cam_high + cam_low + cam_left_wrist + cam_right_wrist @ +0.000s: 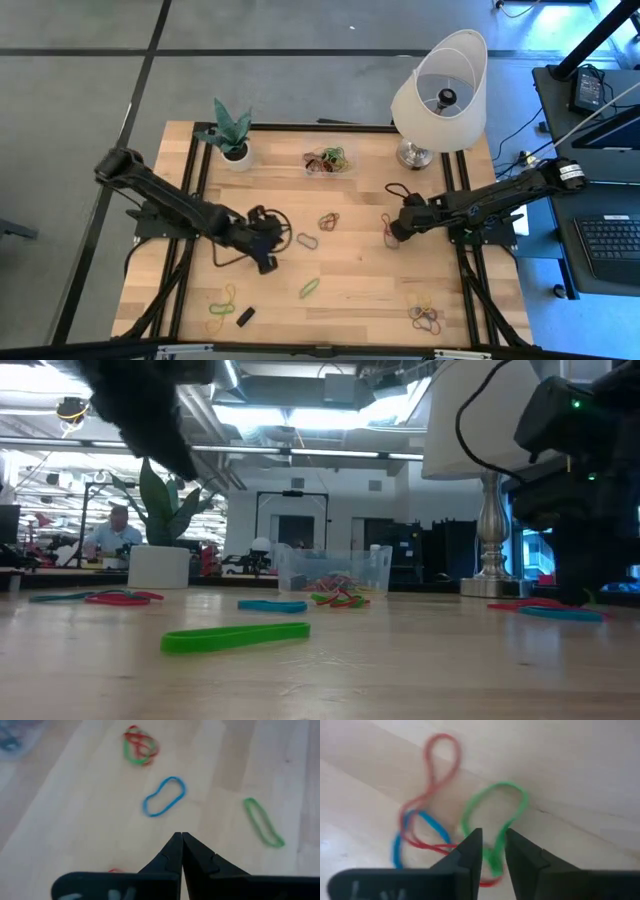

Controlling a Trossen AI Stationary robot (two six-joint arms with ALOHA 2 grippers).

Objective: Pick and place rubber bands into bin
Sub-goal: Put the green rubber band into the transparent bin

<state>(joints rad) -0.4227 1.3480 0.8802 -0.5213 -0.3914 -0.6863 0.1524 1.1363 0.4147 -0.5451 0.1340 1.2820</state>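
Left arm reaches in from the table's left edge, elbow bent; left gripper [268, 262] pressed closed, tips meeting. Right arm stretches in from the right; right gripper [390, 232] low, fingers [470, 851] slightly parted.

Wooden table [350, 305] — rubber bands [427, 314], bin [330, 160], lamp [440, 95], plant pot [236, 155].

No readable text, label, brand or number anywhere. Pale marks on the dark body of the left pincer [182, 838], and similar ones on the right pincer [493, 840], are smeared and cut off (could be lettering, cannot tell). Nothing printed on the table [360, 290]. Background room shows no legible signs.
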